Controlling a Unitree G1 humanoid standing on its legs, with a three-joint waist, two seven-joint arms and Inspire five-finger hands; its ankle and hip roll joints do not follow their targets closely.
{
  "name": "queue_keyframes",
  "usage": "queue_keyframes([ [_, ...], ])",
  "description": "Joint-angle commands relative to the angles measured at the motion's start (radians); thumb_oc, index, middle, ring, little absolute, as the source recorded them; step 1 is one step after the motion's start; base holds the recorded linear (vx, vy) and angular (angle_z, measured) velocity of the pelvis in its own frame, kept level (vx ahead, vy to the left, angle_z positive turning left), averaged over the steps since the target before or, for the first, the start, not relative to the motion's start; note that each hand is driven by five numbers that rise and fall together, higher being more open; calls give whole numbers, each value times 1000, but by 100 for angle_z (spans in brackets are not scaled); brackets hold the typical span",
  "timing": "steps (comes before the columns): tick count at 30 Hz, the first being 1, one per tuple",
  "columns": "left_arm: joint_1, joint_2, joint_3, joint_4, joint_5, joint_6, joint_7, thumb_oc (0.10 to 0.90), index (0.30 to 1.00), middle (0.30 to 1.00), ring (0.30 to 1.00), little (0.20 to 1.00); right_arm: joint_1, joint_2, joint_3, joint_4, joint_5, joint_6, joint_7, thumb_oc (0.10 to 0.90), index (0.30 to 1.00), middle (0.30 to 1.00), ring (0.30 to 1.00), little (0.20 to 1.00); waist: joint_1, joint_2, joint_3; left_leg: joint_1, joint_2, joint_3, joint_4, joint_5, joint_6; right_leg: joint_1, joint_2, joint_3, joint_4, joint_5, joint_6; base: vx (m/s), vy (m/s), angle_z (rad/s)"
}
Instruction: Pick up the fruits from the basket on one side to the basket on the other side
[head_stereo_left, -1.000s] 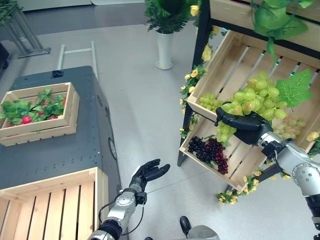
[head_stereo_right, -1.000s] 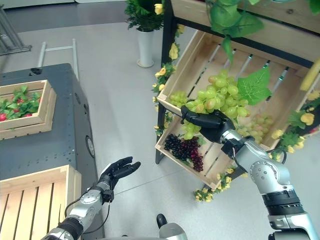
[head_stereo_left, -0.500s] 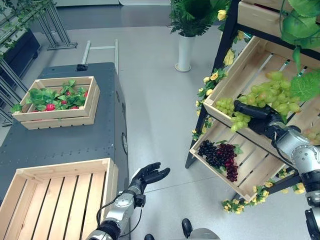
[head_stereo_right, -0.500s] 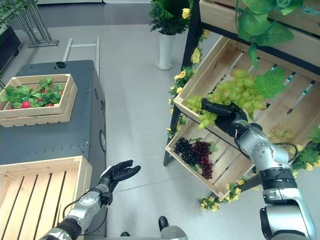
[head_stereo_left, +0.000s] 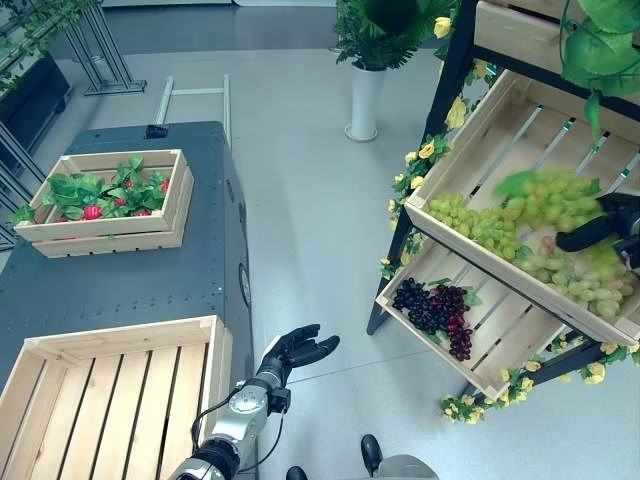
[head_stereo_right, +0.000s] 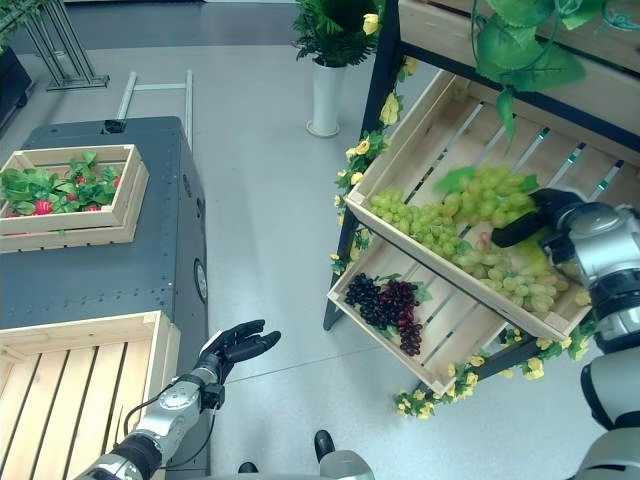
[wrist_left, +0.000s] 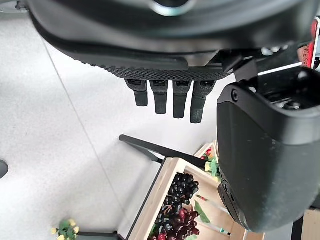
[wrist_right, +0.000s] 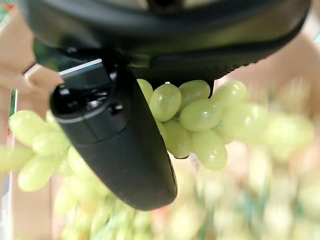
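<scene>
Mock fruit shop, tiered wooden crates (head_stereo_left: 470, 130) of grapes (head_stereo_left: 500, 225), flower garlands (head_stereo_left: 415, 165), potted plant (head_stereo_left: 372, 40)

Green grapes (head_stereo_right: 470, 215) in upper slanted crate (head_stereo_right: 420, 130), dark grapes (head_stereo_right: 385, 305) in crate below (head_stereo_right: 445, 365)

Even daylight is falling over my floor (head_stereo_left: 300, 200); beyond my right hand (wrist_right: 120, 145), the grapes (wrist_right: 200, 115) are blurring.

Both head views look steeply down from standing height, sharing the dark grey metal worktop (head_stereo_left: 130, 290) on the left and the slanted pale wooden shelf crates (head_stereo_left: 520, 200) on the right. The left wrist view looks past its fingers (wrist_left: 172, 97) at the floor. The right wrist view sits right up against green grapes (wrist_right: 200, 115).
</scene>
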Motion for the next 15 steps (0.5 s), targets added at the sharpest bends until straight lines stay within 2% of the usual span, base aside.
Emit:
queue_keyframes([
  [1, -112, 25, -52, -23, -28, -89, -16, 800, 900, 900, 900, 900, -252, -116, 67, 32, -102, -112, -36, 400, 300, 300, 300, 300, 51, -30, -60, 25, -3, -58, 10, -78, -20, 3, 11, -31, 3, 43, -5, 0, 0, 0],
  [4, -113, 30, -48, -20, -36, -92, -26, 800, 900, 900, 900, 900, -249, -107, 79, 24, -107, -92, -40, 400, 300, 300, 300, 300, 54, -27, -60, 23, -4, -58, 10, -77, -19, 2, 10, -32, 3, 41, -5, 0, 0, 0],
  [8, -116, 35, -39, -20, -41, -88, -36, 800, 900, 900, 900, 900, -199, -92, 40, 17, -111, -72, -48, 400, 300, 300, 300, 300, 56, -24, -56, 23, -4, -58, 10, -79, -17, 1, 7, -35, 4, 38, -6, 0, 0, 0],
  [12, -120, 37, -38, -23, -42, -83, -36, 800, 900, 900, 900, 900, -179, -83, 16, 28, -111, -76, -70, 400, 300, 300, 300, 300, 58, -22, -55, 22, -5, -57, 10, -80, -16, 0, 6, -35, 3, 39, -5, 0, 0, 0],
  [15, -122, 40, -38, -22, -44, -83, -36, 800, 900, 900, 900, 900, -169, -76, -10, 36, -64, -89, -125, 400, 300, 300, 300, 300, 59, -21, -52, 23, -6, -57, 10, -81, -15, -1, 6, -35, 4, 38, -5, 0, 0, 0],
])
